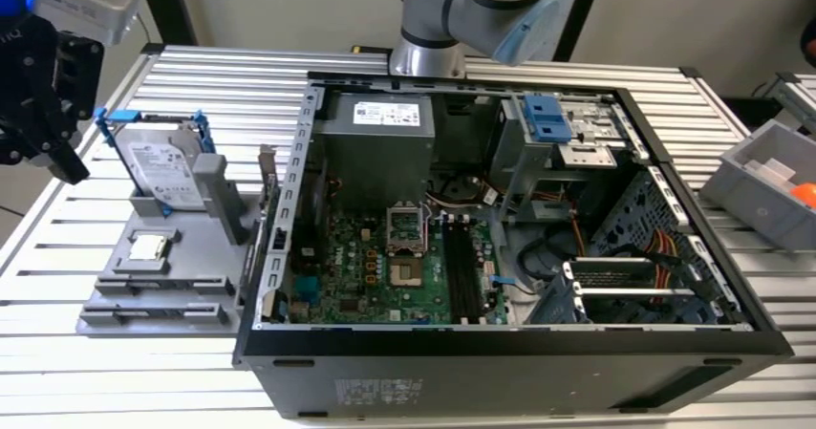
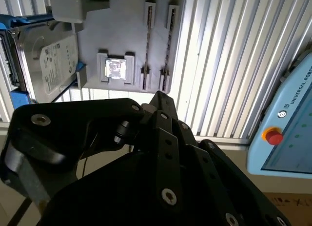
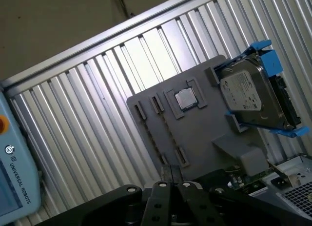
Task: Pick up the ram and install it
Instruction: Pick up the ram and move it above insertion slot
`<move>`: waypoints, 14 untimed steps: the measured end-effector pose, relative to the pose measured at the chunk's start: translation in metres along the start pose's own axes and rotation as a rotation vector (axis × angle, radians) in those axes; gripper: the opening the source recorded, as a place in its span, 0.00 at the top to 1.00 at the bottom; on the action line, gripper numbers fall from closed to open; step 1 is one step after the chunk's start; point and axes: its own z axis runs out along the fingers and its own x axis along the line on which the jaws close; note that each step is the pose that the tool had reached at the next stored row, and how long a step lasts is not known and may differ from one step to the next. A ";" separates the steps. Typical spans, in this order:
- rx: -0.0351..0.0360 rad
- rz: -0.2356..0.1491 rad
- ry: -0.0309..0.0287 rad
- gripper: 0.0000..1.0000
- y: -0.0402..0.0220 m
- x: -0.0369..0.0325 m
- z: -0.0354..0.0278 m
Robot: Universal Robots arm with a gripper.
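The ram is hidden or out of view. My black gripper (image 1: 71, 166) hangs at the exterior view's far left, above the slatted table and just left of the grey parts fixture (image 1: 121, 276). In both wrist views its fingertips (image 3: 170, 171) (image 2: 160, 95) meet with nothing between them. The fixture carries two long narrow slots (image 2: 147, 40); I cannot tell whether a stick stands in them. The open computer case (image 1: 510, 343) lies in the middle, its motherboard's black slots (image 1: 460, 271) facing up.
On the fixture stand a silver hard drive in a blue frame (image 1: 160, 166) and a small square silver chip (image 1: 149, 247). A grey bin (image 1: 771, 185) sits at the exterior view's right. A pendant with a red button (image 2: 273, 136) lies past the table edge.
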 end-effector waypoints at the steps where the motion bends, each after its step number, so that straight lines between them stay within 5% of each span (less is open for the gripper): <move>1: 0.0001 -0.007 0.0005 1.00 0.0000 0.0000 -0.0001; 14: 0.0020 -0.133 0.0054 1.00 0.0001 -0.0002 -0.0001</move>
